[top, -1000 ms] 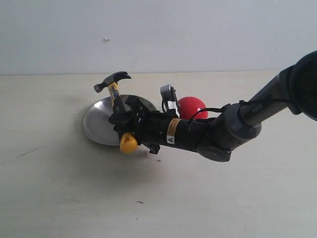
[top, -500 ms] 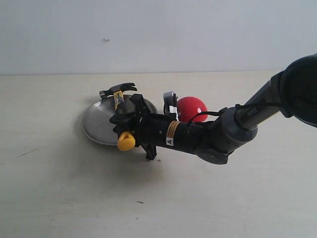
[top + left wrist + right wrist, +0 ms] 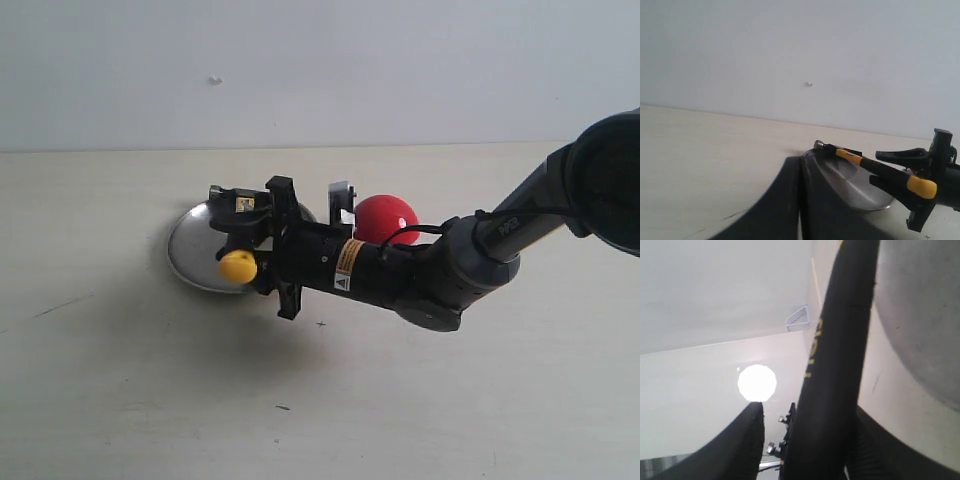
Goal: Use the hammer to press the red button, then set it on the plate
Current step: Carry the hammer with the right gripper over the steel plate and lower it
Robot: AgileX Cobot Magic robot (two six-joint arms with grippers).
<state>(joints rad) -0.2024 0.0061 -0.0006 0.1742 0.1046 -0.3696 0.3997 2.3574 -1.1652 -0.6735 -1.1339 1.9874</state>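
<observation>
The hammer [image 3: 238, 266] lies nearly level over the plate [image 3: 195, 245], its dark head at the plate's far rim and its yellow butt above the near rim. My right gripper [image 3: 240, 240] is open around the black handle [image 3: 840, 340]: one finger touches it, while a gap shows beside the other. From the left wrist view, the hammer [image 3: 860, 160] slopes across the plate [image 3: 850, 185] between the right gripper's [image 3: 875, 167] parted fingers. The red button [image 3: 385, 217] sits behind the right forearm, its base hidden. My left gripper [image 3: 800, 162] is shut on nothing, left of the plate.
The right arm [image 3: 450, 270] stretches low over the table from the right, in front of the button. A white wall [image 3: 320, 70] runs along the table's back edge. Small dark marks [image 3: 320, 324] dot the tabletop.
The right wrist has rolled, swinging the hammer from nearly upright down to lying over the plate. The jaws have parted from the handle. The button and plate stay put.
</observation>
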